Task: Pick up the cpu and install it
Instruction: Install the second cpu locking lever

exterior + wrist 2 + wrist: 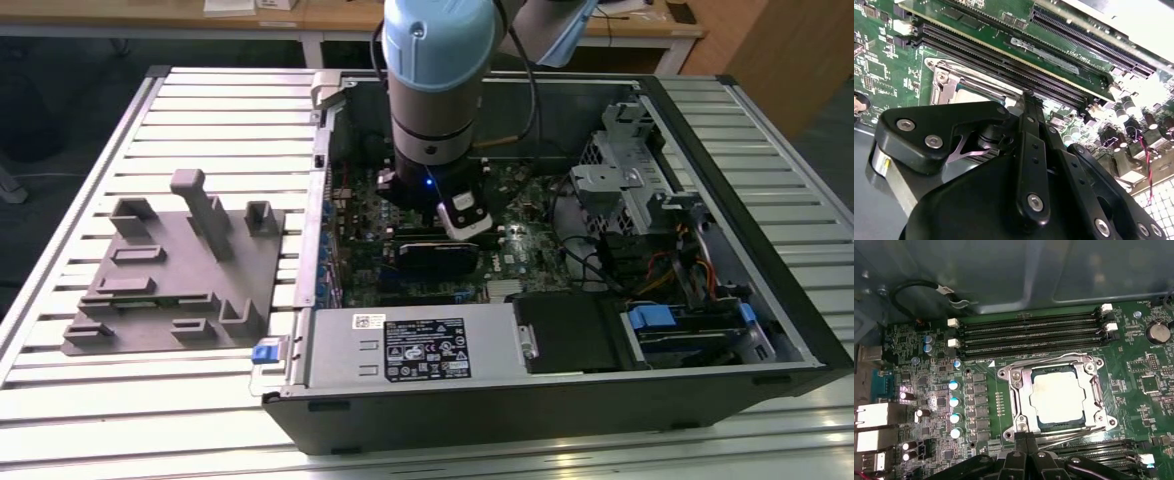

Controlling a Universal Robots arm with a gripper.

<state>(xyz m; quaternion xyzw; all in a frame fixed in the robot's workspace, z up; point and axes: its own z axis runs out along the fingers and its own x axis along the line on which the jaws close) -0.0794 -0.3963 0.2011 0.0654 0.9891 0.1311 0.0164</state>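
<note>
The cpu (pixel 1059 397), a flat square chip with a pale silver top, lies inside the metal-framed socket (pixel 1016 385) on the green motherboard (pixel 1139 385). In the first wrist view my gripper (pixel 1022 438) hangs just off the socket's edge, its two black fingers pressed together with nothing between them. In the second wrist view the shut gripper (pixel 1029 96) points at a corner of the socket (pixel 946 80), and the black linkage hides most of it. In the exterior view the arm reaches down into the open computer case, with the gripper (pixel 461 228) low over the board.
Memory slots (pixel 1029 335) run beside the socket, and blue-topped capacitors (pixel 954 402) stand on its other side. A grey moulded tray (pixel 174 270) sits on the slatted table at the exterior view's left. The power supply (pixel 427 345) and drive cage (pixel 627 175) crowd the case.
</note>
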